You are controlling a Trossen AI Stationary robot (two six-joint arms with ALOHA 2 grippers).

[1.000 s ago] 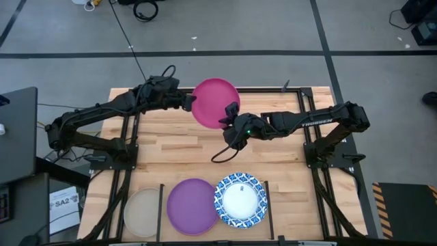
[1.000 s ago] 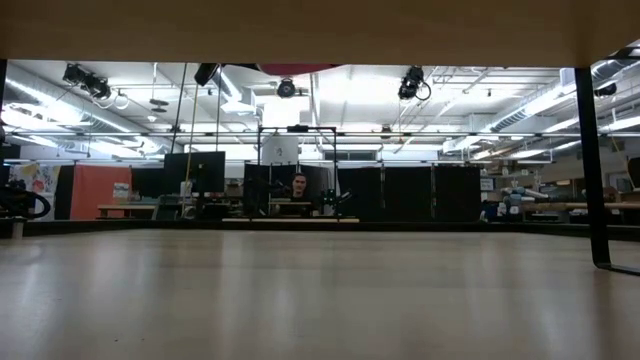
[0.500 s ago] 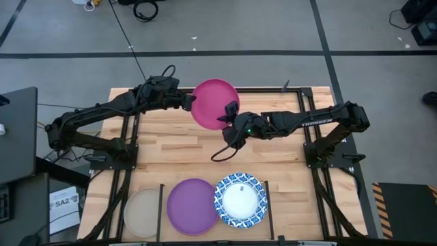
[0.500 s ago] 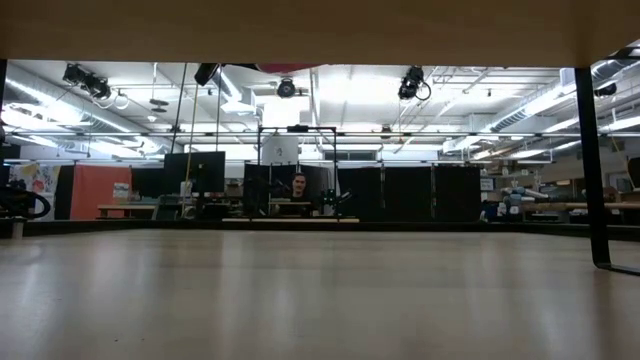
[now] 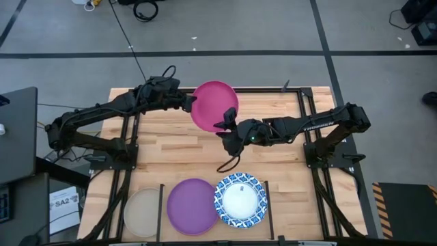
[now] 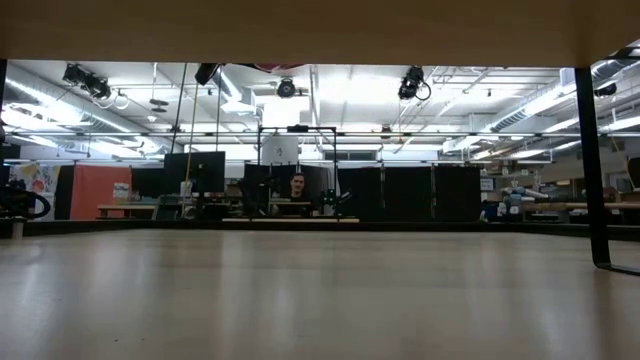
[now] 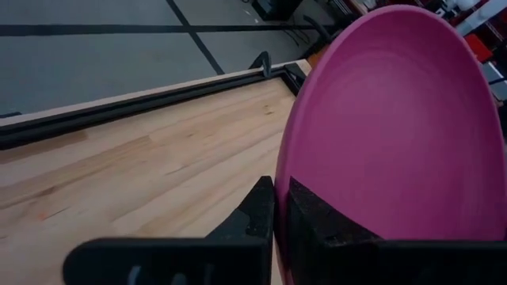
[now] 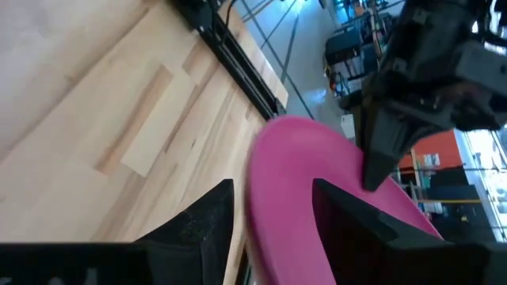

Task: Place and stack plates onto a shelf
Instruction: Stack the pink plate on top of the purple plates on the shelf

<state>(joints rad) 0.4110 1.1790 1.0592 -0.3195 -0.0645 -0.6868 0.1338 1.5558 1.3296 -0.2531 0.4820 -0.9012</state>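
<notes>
The magenta plate (image 5: 214,104) hangs in the air over the far middle of the table; the low view shows only a thin sliver of it (image 6: 290,68) at the top. My left gripper (image 5: 188,102) is shut on its left rim. My right gripper (image 5: 224,125) is open just off the plate's near right rim. In the right wrist view its fingers (image 8: 210,214) stand apart with the plate's edge (image 8: 277,182) ahead between them, and I see no touch. A beige plate (image 5: 142,212), a purple plate (image 5: 193,206) and a blue-rimmed plate (image 5: 240,199) lie flat in the shelf's bays (image 5: 162,205). My left gripper pinches the magenta plate's rim (image 7: 282,182) between its two fingers (image 7: 260,210), one on each face. It comes level from the table's left. The plate is lifted clear of the table, about level as seen from above, and reaches out away from the fingers.
Thin black bars (image 5: 268,208) divide the shelf along the near edge. Black frame rails (image 5: 126,164) run down both sides of the table. A dark cable (image 5: 229,160) dangles under the right arm. A person (image 6: 297,187) sits far behind the table.
My right gripper has drawn back from the magenta plate's right rim toward the near edge and slightly left, and now sits just off the plate. The plate and my left gripper have stayed where they were.
</notes>
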